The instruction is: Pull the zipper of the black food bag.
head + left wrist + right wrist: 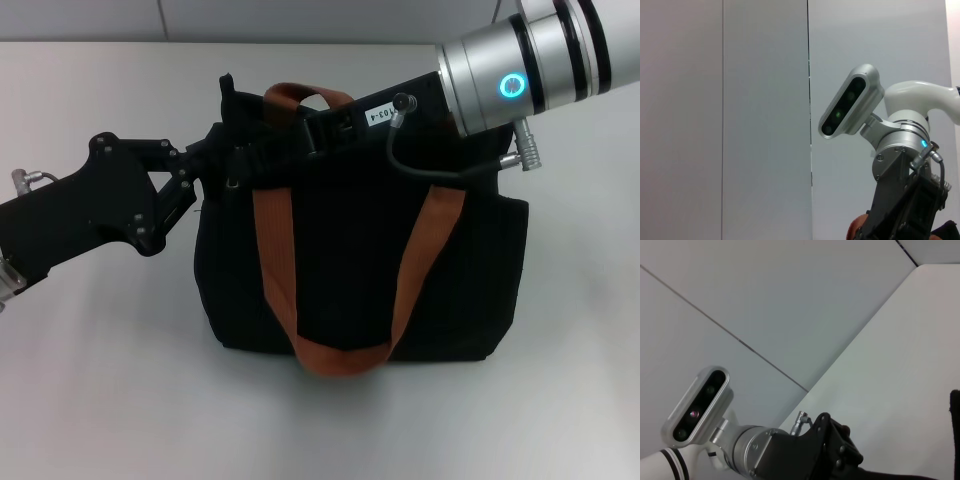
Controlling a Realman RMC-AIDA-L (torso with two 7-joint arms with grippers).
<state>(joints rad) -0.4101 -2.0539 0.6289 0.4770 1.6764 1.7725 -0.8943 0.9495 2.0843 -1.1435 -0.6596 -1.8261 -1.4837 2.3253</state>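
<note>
The black food bag (350, 270) stands in the middle of the white table, one of its two rust-orange strap handles (275, 260) hanging down its front, the other arching above its top. My left gripper (212, 162) comes in from the left and is shut on the fabric at the bag's upper left corner. My right gripper (318, 128) reaches in from the upper right and lies over the bag's top edge, black against black. A small silver bit (232, 183) shows by the left corner; I cannot tell if it is the zipper. The left wrist view shows the right arm's wrist (905, 145).
The white table (90, 380) spreads around the bag, with a grey wall (300, 18) behind. The right arm's silver wrist (520, 70) and its cable (430, 168) hang over the bag's right top. The right wrist view shows the left arm's black gripper body (832, 452).
</note>
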